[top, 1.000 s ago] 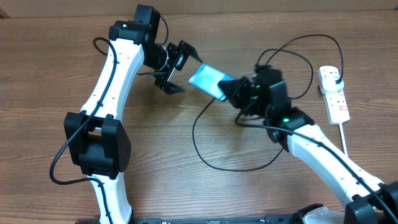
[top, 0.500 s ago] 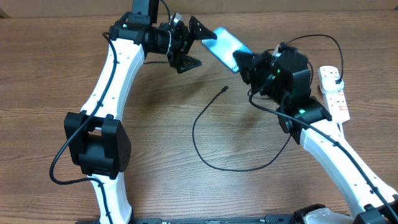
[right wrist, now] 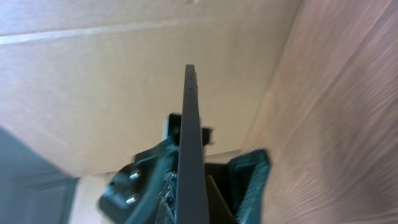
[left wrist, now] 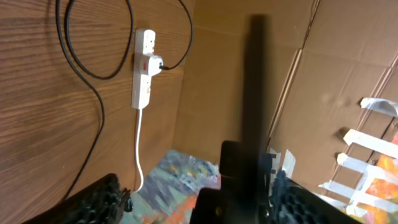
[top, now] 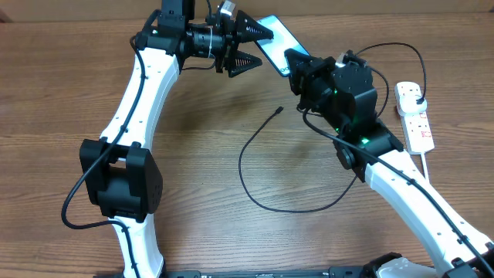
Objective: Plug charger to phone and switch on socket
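Note:
The phone, with a light blue screen, is held up near the far side of the table. My right gripper is shut on its lower end. In the right wrist view it shows edge-on between the pads of my right gripper. My left gripper is open, its fingers on either side of the phone's free end. In the left wrist view a dark blurred bar stands between the open fingers of my left gripper. The charger cable loops on the table, its tip lying loose. Its white plug sits in the white socket strip.
The socket strip with its white cord lies at the right side of the table, near a cardboard wall. The wooden table spreads to the left and front.
My right gripper has lifted the phone up and toward the far edge. My left gripper has swung right, and its open fingers now flank the phone. The cable tip lies free on the table.

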Motion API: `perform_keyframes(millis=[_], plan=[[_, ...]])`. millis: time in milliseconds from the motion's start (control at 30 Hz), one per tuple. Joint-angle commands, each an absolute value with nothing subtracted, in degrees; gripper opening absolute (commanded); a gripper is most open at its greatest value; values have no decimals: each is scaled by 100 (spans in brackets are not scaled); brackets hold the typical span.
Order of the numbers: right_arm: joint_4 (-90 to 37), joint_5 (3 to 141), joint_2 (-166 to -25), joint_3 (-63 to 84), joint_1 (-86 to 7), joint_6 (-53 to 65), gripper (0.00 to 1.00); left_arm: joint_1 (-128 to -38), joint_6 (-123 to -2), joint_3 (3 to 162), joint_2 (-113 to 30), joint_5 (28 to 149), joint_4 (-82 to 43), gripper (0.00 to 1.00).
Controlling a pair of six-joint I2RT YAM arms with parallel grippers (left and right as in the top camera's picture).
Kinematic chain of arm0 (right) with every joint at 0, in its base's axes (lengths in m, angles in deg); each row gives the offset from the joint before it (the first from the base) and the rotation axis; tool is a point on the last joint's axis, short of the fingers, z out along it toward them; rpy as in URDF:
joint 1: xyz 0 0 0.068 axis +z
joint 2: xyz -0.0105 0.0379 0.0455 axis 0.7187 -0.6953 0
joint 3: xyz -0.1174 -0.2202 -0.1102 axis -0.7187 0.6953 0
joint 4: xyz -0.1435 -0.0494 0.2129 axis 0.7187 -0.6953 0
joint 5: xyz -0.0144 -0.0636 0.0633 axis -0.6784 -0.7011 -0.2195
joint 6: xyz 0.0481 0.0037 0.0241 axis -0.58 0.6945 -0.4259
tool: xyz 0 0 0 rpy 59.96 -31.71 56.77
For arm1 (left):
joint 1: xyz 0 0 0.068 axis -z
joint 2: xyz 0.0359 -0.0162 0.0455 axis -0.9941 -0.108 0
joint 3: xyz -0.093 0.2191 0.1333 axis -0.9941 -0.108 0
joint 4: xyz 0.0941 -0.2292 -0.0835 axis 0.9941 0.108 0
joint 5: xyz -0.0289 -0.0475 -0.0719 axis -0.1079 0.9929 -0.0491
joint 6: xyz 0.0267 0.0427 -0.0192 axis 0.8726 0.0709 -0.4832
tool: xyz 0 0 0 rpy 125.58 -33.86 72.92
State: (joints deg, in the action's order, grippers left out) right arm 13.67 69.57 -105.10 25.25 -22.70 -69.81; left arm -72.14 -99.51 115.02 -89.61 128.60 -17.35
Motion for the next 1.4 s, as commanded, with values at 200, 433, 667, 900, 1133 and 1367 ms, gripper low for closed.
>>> perform_keyframes(millis=[200,433,667,900,1133,1367], plan=[[1533,6778,-10820,2315,-2017,-7589,4,-7177,-10336,11615,-8915,13037,-2054,66],[1537,6778,-10870,2315,-1925,-7587,4,-7177,-10369,11615,-8915,13032,-2056,52],[1537,6760,-10870,2315,-1888,-7661,4,-7177,-10583,11615,-8915,12999,-2058,40],[1546,6846,-10870,2315,-1888,-8083,4,-7177,-10626,11615,-8915,12965,-2058,32],[1683,6931,-10870,2315,-1831,-8225,4,-7177,-10624,11615,-8915,12906,-2056,28],[1775,6935,-10870,2315,-1780,-8225,4,-7177,-10624,11615,-8915,12906,-2056,22]])
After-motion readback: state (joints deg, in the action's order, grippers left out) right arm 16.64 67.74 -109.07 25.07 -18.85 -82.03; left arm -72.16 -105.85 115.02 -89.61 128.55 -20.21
